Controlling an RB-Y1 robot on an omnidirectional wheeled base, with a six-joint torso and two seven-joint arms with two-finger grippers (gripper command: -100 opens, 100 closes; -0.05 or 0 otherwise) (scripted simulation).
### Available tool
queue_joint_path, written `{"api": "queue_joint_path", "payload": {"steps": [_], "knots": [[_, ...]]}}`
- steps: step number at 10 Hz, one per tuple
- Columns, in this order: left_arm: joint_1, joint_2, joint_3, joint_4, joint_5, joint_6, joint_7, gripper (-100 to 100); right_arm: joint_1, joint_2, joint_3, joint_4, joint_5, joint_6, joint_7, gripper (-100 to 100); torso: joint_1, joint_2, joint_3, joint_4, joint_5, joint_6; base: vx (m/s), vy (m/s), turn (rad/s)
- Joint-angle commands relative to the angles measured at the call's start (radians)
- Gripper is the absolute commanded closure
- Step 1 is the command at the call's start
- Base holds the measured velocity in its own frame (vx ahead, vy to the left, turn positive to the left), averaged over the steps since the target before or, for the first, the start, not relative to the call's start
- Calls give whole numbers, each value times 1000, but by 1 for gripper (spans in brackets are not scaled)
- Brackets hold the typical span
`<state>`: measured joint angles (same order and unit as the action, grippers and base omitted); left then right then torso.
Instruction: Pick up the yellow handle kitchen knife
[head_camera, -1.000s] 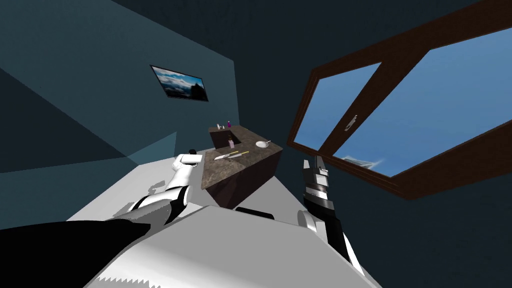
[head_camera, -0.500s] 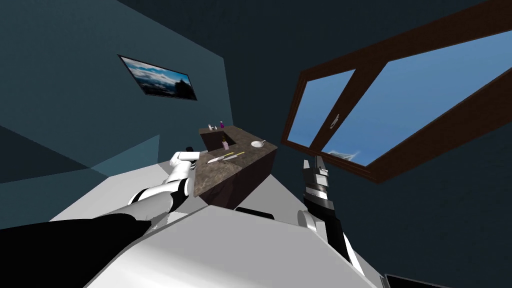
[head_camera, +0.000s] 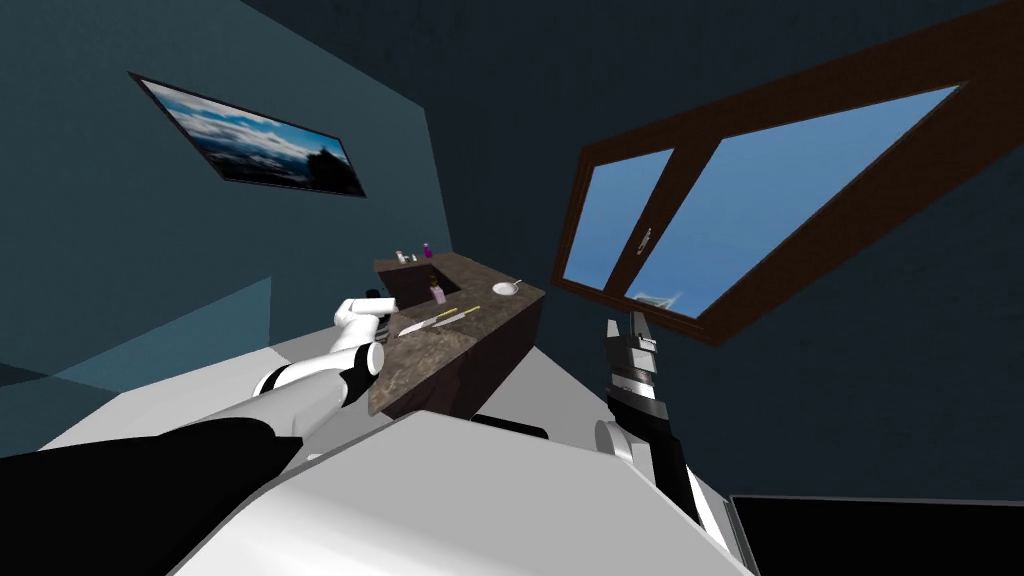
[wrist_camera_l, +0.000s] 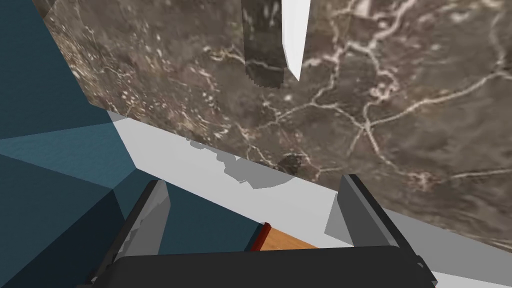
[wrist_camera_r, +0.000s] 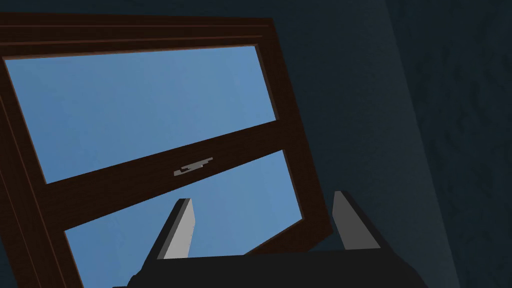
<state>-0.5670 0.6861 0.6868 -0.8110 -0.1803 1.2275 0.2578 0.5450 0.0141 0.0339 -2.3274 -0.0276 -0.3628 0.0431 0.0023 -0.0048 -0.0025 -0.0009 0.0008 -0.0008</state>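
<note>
The table (head_camera: 445, 350) is a rectangular block with a brown stone-like top, mottled and crossed by pale branching veins; its sides are darker. It stands on a plain white floor (head_camera: 200, 400). A rectangular notch, open to the left, is cut into the far part of the table, with a small pink bottle (head_camera: 437, 293) on the top at its near edge. A white round dish (head_camera: 505, 289) lies near the right edge.

The knife (head_camera: 460, 315) lies flat on the top, between the notch and the near edge. It is slim and straight, with a pale blade and a thin yellow handle; the handle points away from the left arm. A second slim blade (head_camera: 418, 326) lies just beside it, nearer the left arm.

The left pincer (wrist_camera_l: 255, 181) hangs at the table's left edge. Its two flat grey fingers stand wide apart and grip nothing. Ahead of them, a white pointed blade tip (wrist_camera_l: 295, 40) rests on the stone beside its dark shadow. Which of the two blades it belongs to cannot be told.

The right pincer (wrist_camera_r: 263, 196) is raised beside the chest, well apart from the table. Its fingers are spread and empty.
</note>
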Motion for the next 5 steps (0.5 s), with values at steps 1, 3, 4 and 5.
{"api": "queue_joint_path", "payload": {"steps": [1,3,4,5], "knots": [[-17,11,9,46,2,34,8,-100,0,0,0,0,0,0,0,0,0,0,0,0,0,0,24,31,-125],[-49,34,25,100,7,76,20,-100,0,0,0,0,0,0,0,0,0,0,0,0,0,-1,28,32,-152],[-79,57,40,136,12,114,32,-100,0,0,0,0,0,0,0,0,0,0,0,0,0,-1,33,32,-246],[-79,57,40,152,12,116,32,-100,0,0,0,0,0,0,0,0,0,0,0,0,0,0,25,36,-128]]}}
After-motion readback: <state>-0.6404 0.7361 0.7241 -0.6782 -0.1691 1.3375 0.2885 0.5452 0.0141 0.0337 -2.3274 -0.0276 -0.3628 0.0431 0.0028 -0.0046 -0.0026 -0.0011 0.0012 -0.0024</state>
